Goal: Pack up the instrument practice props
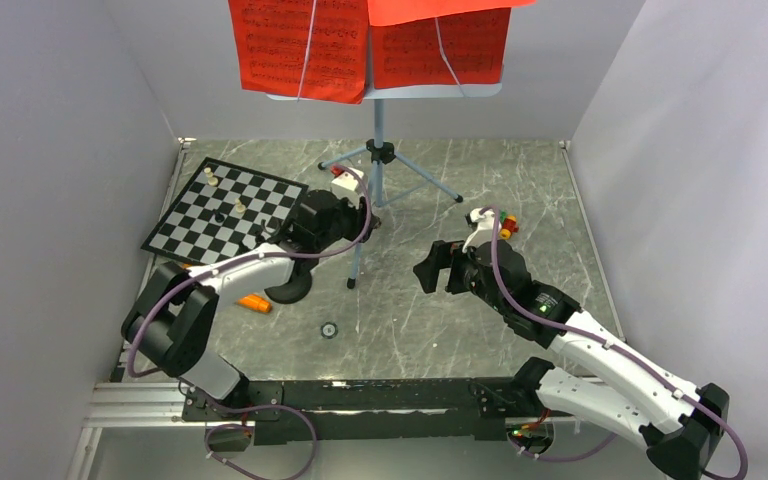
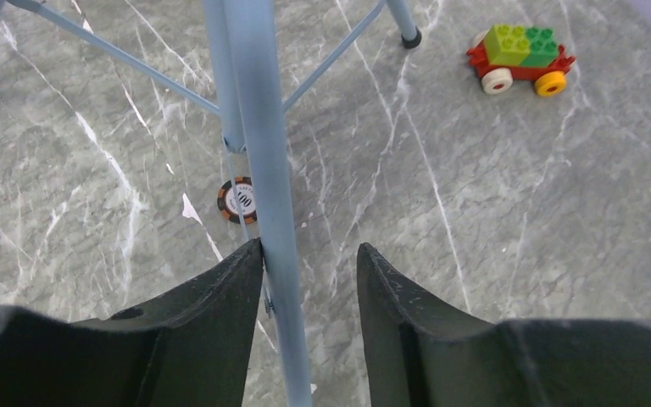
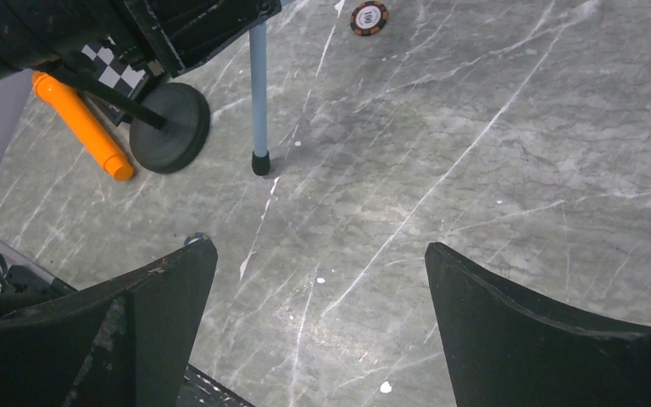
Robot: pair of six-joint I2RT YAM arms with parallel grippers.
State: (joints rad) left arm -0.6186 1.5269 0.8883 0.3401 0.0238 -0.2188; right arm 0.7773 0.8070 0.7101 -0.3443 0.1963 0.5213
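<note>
Left wrist view: music stand (image 2: pixel 257 127) standing mid-desk on the grey marbled desk (image 2: pixel 517 212), with one slim, smooth, painted-metal tube leg between the jaws of the left hand (image 2: pixel 309 250). That hand is part-closed and not yet clamped: one jaw touches the leg, the other stands apart. The stand is probably light, stiff, slippery and top-heavy, so a low hold suits it. The red paper sheets (image 1: pixel 305 45) up top look flimsy. The right hand (image 3: pixel 319 246) hangs wide open, empty.

Grey marble-look table (image 1: pixel 520 190) w/ white veins is filling the middle. Plain pale-grey panels are boxing it in: L wall (image 1: pixel 50 150), R wall (image 1: pixel 710 120), back wall (image 1: pixel 550 80). Aluminium rail (image 1: pixel 130 405) is running along the near edge. Light is falling soft & even, shadows showing faint.
</note>
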